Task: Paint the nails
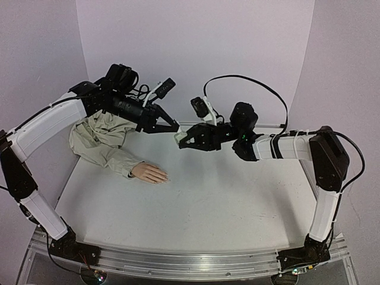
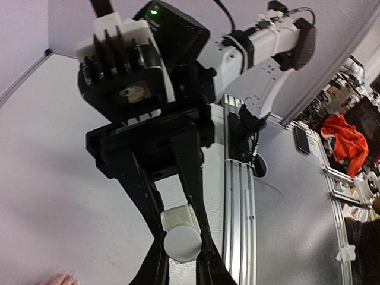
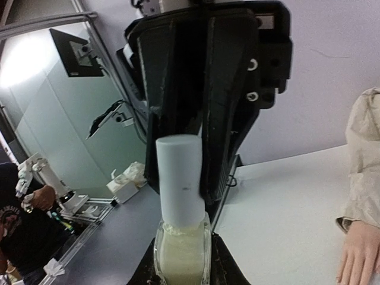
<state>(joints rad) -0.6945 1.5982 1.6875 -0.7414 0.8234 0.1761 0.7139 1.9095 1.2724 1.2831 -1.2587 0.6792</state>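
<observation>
The peach mannequin hand [image 1: 149, 173] lies palm down on the table, fingers pointing right, in a beige sleeve [image 1: 101, 141]. Its nails [image 1: 164, 177] are too small to make out. My right gripper [image 1: 184, 142] is shut on the glass body of a small nail polish bottle [image 3: 181, 255], held in the air above the table's back middle. My left gripper [image 1: 171, 127] meets it from the left, its fingers closed around the bottle's white cap [image 2: 182, 242]. In the right wrist view the cap [image 3: 180, 178] sits on the bottle, and the hand [image 3: 356, 258] is at the lower right.
The white table [image 1: 225, 202] has a metal rail [image 1: 178, 261] along its near edge. The sleeve's bulk lies at the back left under my left arm. A purple backdrop [image 1: 196, 47] stands behind.
</observation>
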